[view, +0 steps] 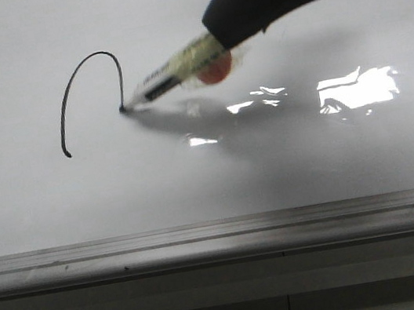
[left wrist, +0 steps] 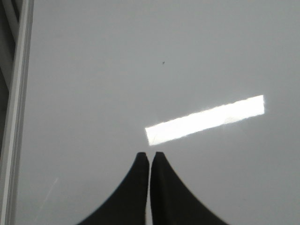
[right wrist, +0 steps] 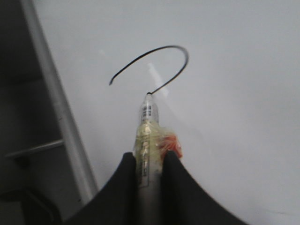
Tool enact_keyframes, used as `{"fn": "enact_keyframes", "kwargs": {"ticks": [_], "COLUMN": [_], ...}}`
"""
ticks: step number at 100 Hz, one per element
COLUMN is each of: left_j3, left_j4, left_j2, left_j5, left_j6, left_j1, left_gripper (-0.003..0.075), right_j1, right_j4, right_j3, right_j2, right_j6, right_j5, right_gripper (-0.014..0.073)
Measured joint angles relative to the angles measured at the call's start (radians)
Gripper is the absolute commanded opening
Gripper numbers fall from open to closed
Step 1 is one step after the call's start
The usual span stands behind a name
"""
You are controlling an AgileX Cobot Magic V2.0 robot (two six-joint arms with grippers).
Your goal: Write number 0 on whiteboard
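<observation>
The whiteboard [view: 48, 205] fills the front view, with a grey metal rail along its near edge. On it is a thin dark arc, an open hook shape; it also shows in the right wrist view [right wrist: 174, 50]. My right gripper [view: 222, 31] is shut on a pale marker [view: 177, 68] wrapped in tape with an orange patch, and the marker's tip touches the board at the line's end. In the right wrist view the fingers [right wrist: 125, 171] clamp the marker [right wrist: 147, 126]. My left gripper [left wrist: 150, 154] is shut and empty above bare board.
Bright glare patches [view: 359, 88] lie on the board right of the marker. The rail [view: 221, 236] runs along the board's near edge, with a darker ledge below. In the left wrist view a frame edge [left wrist: 16, 112] and a glare strip [left wrist: 206, 119] show.
</observation>
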Motion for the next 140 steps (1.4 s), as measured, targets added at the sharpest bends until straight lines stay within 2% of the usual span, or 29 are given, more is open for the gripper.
{"fn": "enact_keyframes", "kwargs": {"ticks": [9,24,45,63,87,104,123,140], "left_j3": [0.0,0.0,0.0,0.0,0.0,0.0,0.002,0.014], "left_j4": [0.0,0.0,0.0,0.0,0.0,0.009,0.02,0.024], "left_j2": [0.0,0.0,0.0,0.0,0.0,0.0,0.0,0.0], "left_j5": [0.0,0.0,0.0,0.0,0.0,0.056,0.233,0.325], "left_j6": [0.0,0.0,0.0,0.0,0.0,0.002,0.006,0.008], "left_j1": [0.0,0.0,0.0,0.0,0.0,0.0,0.0,0.0], "left_gripper": [-0.002,-0.002,-0.002,-0.002,-0.002,-0.002,-0.002,-0.002], "right_j1": [0.0,0.014,0.094,0.102,0.102,0.1,0.1,0.1], "right_j4": [0.008,0.042,0.047,0.047,0.037,0.028,0.022,0.008], "right_j3": [0.0,0.0,-0.009,-0.023,-0.023,-0.023,-0.016,0.02], "right_j2": [0.013,0.061,0.111,0.115,0.087,-0.013,-0.083,-0.083], "right_j6": [0.001,0.001,-0.007,-0.009,-0.009,-0.009,-0.011,-0.011], "right_j5": [0.052,0.055,-0.033,-0.121,-0.11,0.003,0.272,0.35], "right_gripper": [-0.0069,-0.0069,-0.0069,-0.0069,-0.0069,-0.0069,-0.0069,-0.0069]}}
